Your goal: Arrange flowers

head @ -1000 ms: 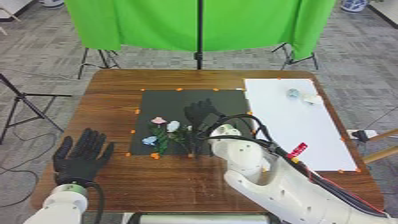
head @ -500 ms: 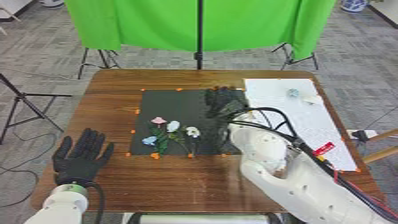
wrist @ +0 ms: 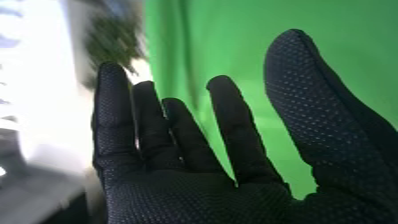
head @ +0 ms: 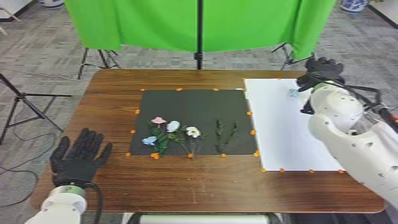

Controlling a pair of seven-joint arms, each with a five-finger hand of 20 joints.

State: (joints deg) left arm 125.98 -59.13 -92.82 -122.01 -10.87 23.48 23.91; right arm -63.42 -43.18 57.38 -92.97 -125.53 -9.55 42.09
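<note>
On the black sheet [head: 178,107] in the head view lie a pink flower [head: 158,120], a blue flower [head: 149,140] and two white flowers [head: 173,126], their stems toward the near edge. Beside them are green stems [head: 220,134]. A small pale blue thing [head: 293,93] is on the white sheet [head: 289,130]. My right hand [head: 322,69] is over the far right corner of the table, past that sheet. My left hand [head: 82,157] is held above the table at the left, fingers straight. In the right wrist view my right hand [wrist: 191,192] is open, holding nothing.
The brown table [head: 169,185] carries small orange tape marks around both sheets. A green cloth [head: 142,25] hangs beyond the far edge on a stand. The right forearm crosses the right part of the white sheet.
My right hand has moved from the black sheet to the far right, uncovering the green stems near the white flowers. My left hand has barely moved.
</note>
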